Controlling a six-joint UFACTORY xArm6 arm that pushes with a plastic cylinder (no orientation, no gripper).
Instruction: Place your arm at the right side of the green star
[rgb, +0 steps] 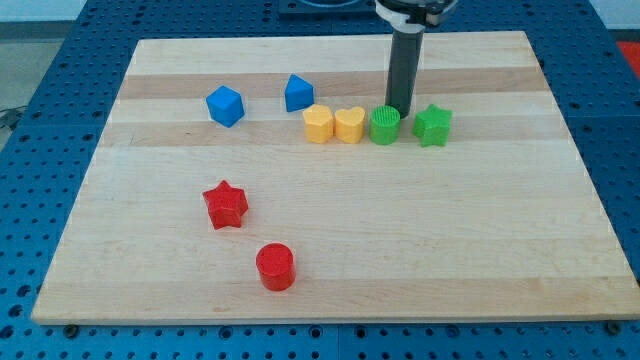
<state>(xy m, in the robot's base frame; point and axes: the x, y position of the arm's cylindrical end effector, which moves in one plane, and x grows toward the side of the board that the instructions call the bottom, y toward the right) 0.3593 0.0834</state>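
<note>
Wooden board (330, 260): your green star (433, 125) sits near its top. No jaws on this rig; my tip (398, 110) is behind the green cylinder (385, 126), left of the star. Swing right remains.

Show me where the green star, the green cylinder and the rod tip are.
green star (433, 124), camera view, top face centre.
green cylinder (385, 124), camera view, top face.
my tip (399, 109), camera view, rod's lower end, just behind the cylinder.

A pale wooden table (480, 250) is seen, on which eight blocks are carried: a blue cube (225, 105), a blue triangle (298, 93), a yellow hexagon (318, 124), a yellow heart (349, 125), a green cylinder (384, 126), a green star (433, 125), a red star (226, 205) and a red cylinder (275, 267).
</note>
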